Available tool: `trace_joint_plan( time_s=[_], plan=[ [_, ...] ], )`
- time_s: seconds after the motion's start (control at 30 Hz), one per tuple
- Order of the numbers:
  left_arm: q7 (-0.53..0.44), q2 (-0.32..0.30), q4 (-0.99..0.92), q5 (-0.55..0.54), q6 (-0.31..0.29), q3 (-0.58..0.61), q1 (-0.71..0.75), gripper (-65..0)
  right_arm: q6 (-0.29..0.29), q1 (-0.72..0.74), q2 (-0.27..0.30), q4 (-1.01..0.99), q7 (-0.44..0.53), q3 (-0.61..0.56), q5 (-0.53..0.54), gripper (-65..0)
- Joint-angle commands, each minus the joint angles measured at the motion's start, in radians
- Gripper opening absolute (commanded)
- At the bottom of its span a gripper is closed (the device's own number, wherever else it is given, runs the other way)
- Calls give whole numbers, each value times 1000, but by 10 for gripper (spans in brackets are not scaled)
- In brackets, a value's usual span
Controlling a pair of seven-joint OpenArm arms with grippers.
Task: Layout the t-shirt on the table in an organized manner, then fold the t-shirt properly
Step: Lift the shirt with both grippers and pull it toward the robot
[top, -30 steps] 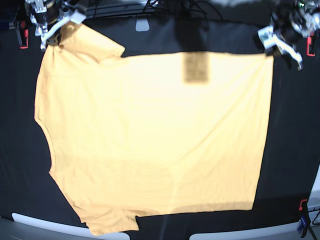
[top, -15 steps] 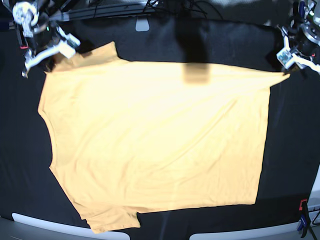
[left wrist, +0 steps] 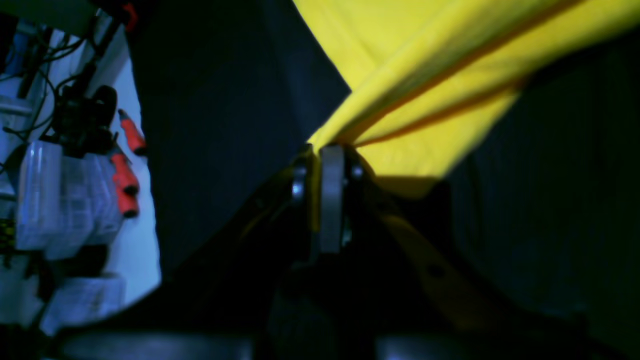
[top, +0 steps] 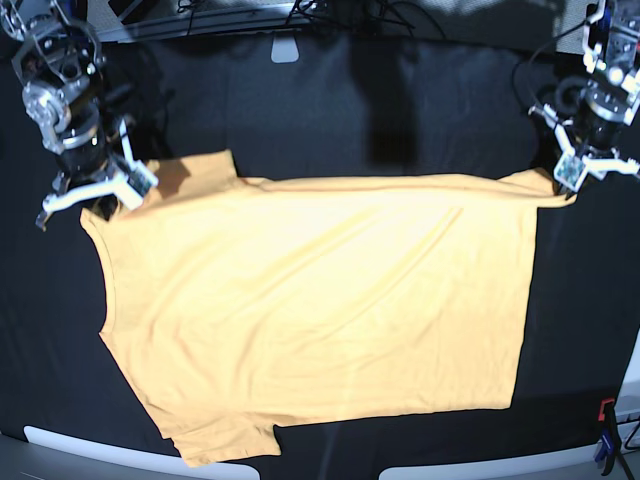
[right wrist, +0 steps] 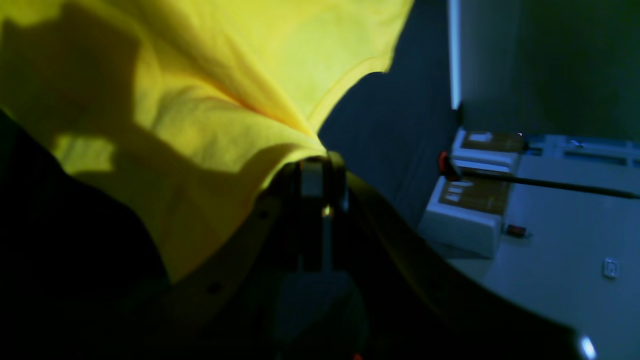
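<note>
Both claws clamped on t-shirt (top: 320, 310)

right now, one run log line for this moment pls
phase: folding | left gripper: shut on t-shirt hem corner | right gripper: shut on shoulder | shirt: one side lifted, rest on table

We read no text, label, brand or number anywhere; the boxes (right wrist: 472, 210) beside the table in the right wrist view carry marks too blurred to make out.
</note>
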Motion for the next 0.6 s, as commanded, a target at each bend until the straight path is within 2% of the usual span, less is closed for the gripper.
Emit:
trace_joint_plan(
  time_s=[0.0,0.13,0.33,0.47,0.57],
  plan=[
    [-17,-3,11,0,14,-10,-17,-650,-15,25,8,-3,13,11,-15,-650],
    [-16,29,11,1,14,-10,-66,-650,-13,95,-10,-67,31,11,35,-650],
    [26,71,5,3,15,-10,-152,-650,16,167,-17,-147,55,4,53,-650],
    [36,95,5,0,14,-10,-188,-650,21,220,-62,-209,73,3,82,-650],
    [37,95,4,1,14,-10,-210,-650,75,273,-109,-270,106,3,82,-650]
  ],
)
